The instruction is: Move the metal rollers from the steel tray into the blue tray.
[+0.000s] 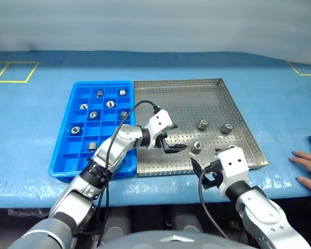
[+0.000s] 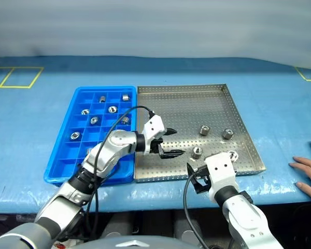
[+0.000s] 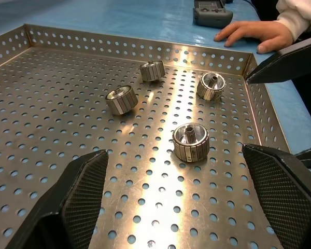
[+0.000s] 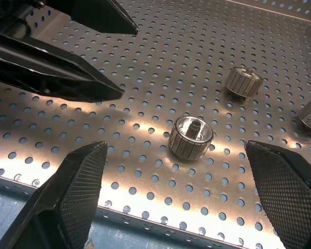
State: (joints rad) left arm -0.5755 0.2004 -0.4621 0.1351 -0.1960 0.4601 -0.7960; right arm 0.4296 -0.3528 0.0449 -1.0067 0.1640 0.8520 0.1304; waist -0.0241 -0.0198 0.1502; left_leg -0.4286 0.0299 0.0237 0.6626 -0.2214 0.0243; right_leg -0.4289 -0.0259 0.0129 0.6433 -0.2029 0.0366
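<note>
The small shiny silver metal rollers (image 3: pixel 191 141) are split: about eight sit in the bright blue gridded plastic tray (image 1: pixel 62 155), four wait on the silver perforated steel tray (image 1: pixel 233 104) on the blue desk. Left gripper (image 2: pixel 171 142), fingers spread and empty, hovers by the nearest one; right gripper (image 2: pixel 196 176) gapes too. The fourth roller (half hidden behind the right wrist) barely shows.
</note>
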